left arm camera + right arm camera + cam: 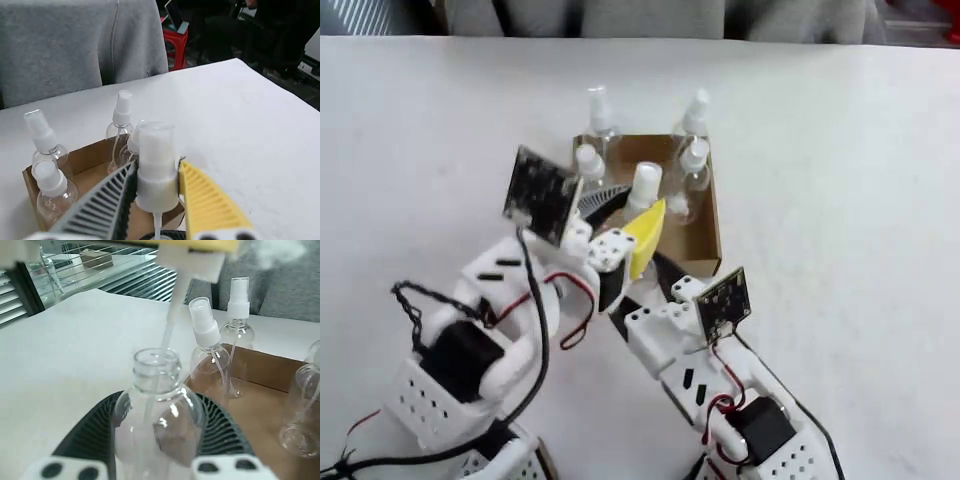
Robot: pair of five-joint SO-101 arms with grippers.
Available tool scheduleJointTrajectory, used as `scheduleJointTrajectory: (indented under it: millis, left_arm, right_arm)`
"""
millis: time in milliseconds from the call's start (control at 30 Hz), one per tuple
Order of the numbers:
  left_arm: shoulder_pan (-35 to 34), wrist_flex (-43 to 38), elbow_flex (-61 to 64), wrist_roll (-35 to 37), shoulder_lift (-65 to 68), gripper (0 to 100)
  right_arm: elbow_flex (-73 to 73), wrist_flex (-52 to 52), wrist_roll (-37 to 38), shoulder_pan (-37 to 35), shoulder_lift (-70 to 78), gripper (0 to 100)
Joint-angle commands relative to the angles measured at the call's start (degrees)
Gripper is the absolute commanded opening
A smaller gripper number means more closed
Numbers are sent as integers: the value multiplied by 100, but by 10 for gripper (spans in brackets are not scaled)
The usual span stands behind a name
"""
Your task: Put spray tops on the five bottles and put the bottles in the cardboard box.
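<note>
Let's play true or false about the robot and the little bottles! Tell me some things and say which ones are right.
1. The left gripper is holding a spray top. True.
2. The bottle in the right gripper has its top screwed on. False: its neck is open, and only the spray top's thin tube dips into it.
3. The box is blue plastic. False: it is brown cardboard.
4. Four other bottles wear spray tops and stand upright. True.
</note>
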Motion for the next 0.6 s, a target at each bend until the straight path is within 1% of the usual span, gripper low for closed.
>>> scheduleJointTrajectory:
  millis: [0, 267, 567]
  left_arm:
    - [-57, -853, 1002, 62, -998, 46]
    - [-57, -879, 2084, 62, -2053, 46]
    - [-48, -835, 2497, 79, -2686, 46]
  right_arm:
    - [-62, 4, 53, 57, -48, 16]
    - [-62, -4, 53, 57, -48, 16]
    - [-70, -4, 53, 57, -48, 16]
